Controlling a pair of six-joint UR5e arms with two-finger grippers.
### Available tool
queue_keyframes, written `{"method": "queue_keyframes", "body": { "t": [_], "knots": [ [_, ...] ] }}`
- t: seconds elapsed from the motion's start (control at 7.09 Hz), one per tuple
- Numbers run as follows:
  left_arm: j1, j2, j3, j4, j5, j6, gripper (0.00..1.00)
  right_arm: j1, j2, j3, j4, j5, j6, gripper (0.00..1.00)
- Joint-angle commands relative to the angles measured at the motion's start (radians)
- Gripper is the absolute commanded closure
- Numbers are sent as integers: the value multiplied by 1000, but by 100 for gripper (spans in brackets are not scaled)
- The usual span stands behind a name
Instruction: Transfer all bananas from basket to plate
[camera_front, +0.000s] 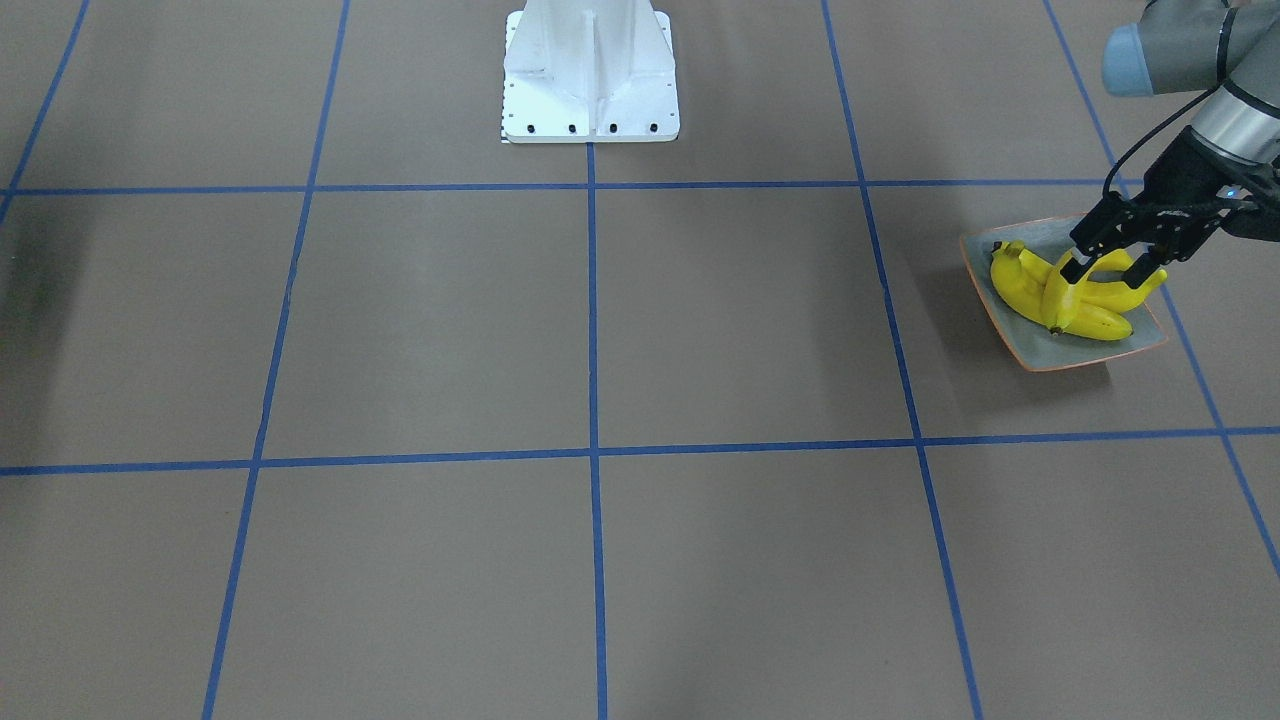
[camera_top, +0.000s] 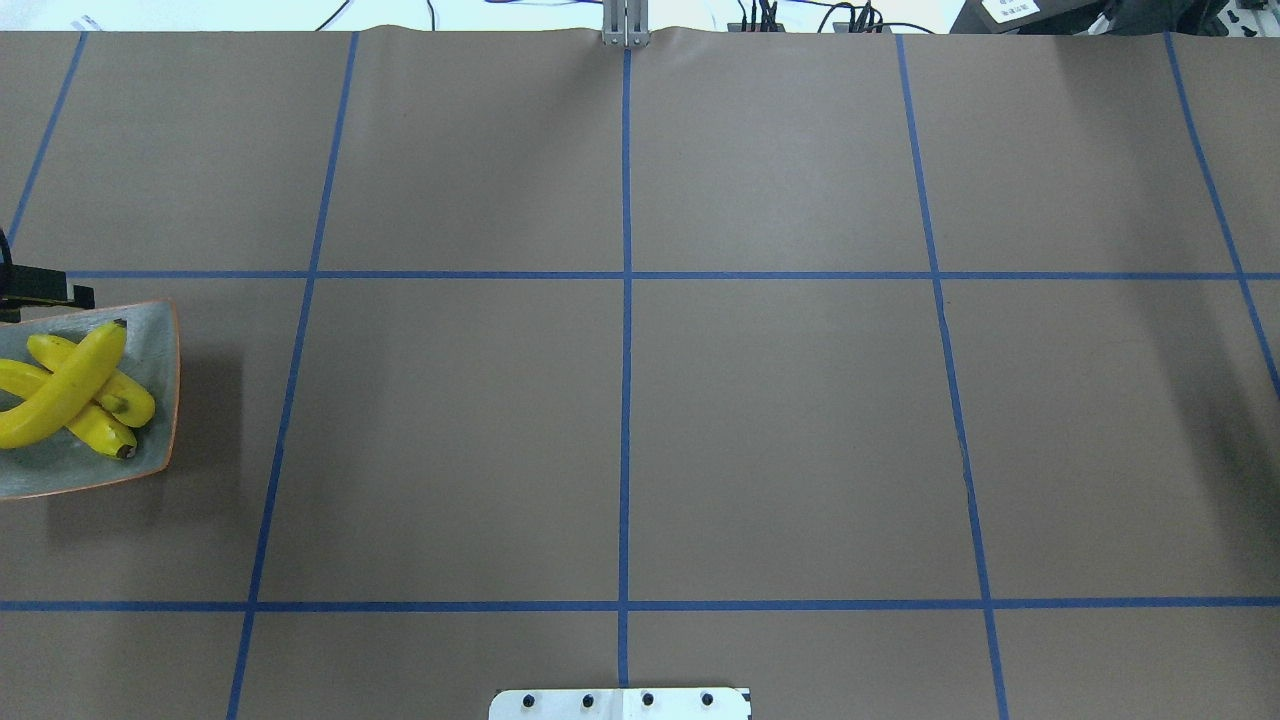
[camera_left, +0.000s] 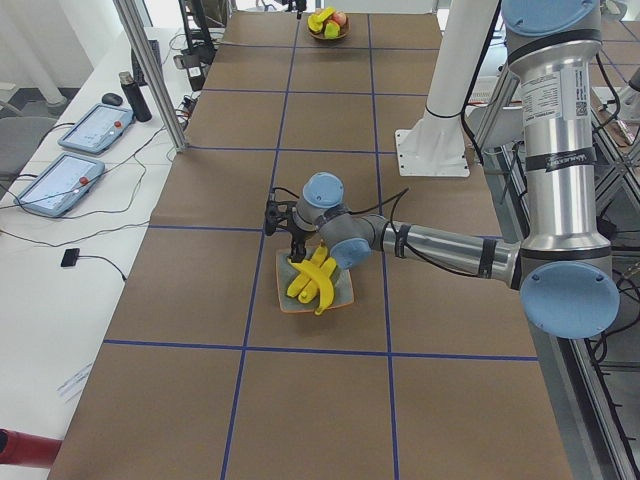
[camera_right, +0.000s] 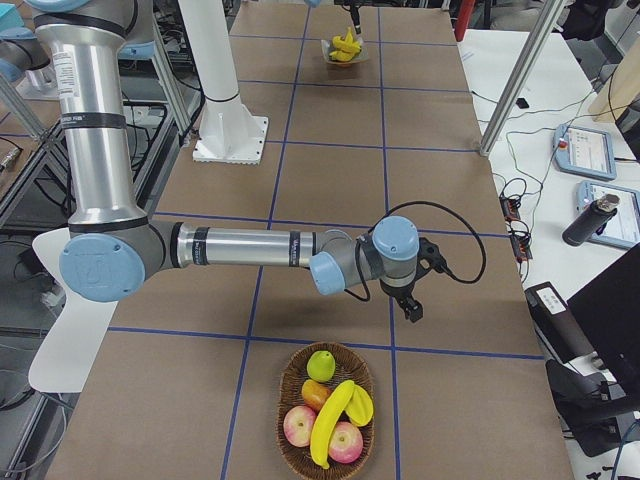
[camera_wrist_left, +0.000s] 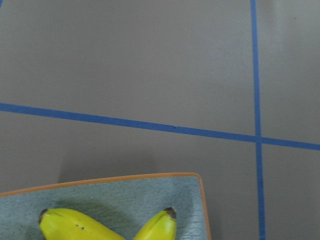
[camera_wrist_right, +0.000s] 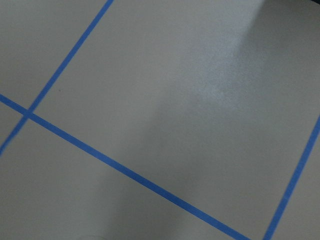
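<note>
Bananas (camera_front: 1022, 286) on plate (camera_front: 1062, 353); brown blue-taped table (camera_front: 740, 320); left jaws wide, right jaws wide.

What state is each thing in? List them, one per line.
Plate: on table, loaded.
Three bananas: crossed on plate.
Basket: holds fruit.
Fourth banana: in basket, on fruit.
Left gripper: open above plate.
Right gripper: near basket, open.

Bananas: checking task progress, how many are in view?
4. Three bananas lie crossed on the plate; the fourth banana is in the basket among other fruit, which may hide more.
</note>
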Motion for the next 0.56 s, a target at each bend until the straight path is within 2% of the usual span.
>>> {"method": "queue_keyframes", "body": {
  "t": [0.0, 0.42],
  "knots": [
    [0, -1, -2, -8, -7, 0, 0, 89, -90, -34, -3, -18, -277, 0],
    [-1, 1, -6, -15, -6, 0, 0, 102, -227, -35, 10, -213, -525, 0]
  ]
}}
